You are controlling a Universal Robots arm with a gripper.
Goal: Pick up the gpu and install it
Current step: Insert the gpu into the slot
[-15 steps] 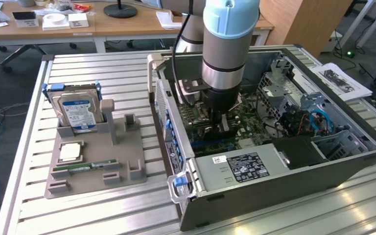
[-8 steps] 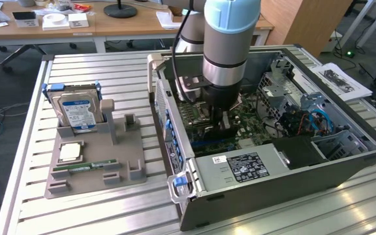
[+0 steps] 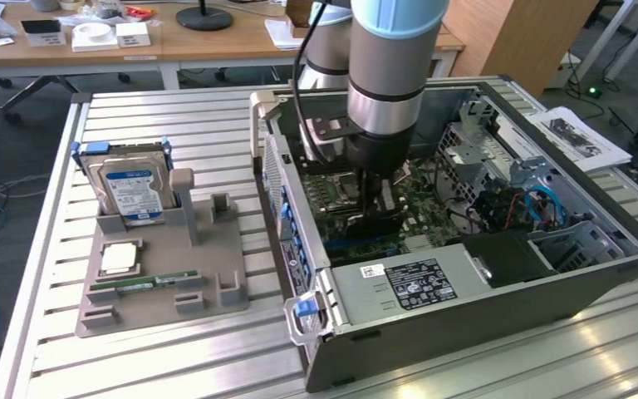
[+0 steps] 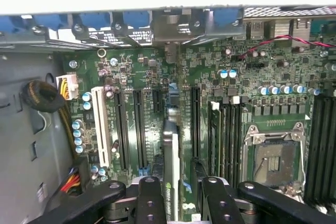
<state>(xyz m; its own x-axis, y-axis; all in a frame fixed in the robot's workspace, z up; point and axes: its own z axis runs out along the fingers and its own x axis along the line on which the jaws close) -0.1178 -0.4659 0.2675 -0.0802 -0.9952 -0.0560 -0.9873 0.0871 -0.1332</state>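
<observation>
The gpu (image 4: 170, 153) edge-on within the gripper (image 4: 181, 187), over the motherboard (image 4: 131, 72).

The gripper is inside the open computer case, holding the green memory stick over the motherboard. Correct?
No. The wrist view shows the gripper holding the gpu, edge-on, over the motherboard; in the exterior view the memory stick lies on the grey holder.
</observation>
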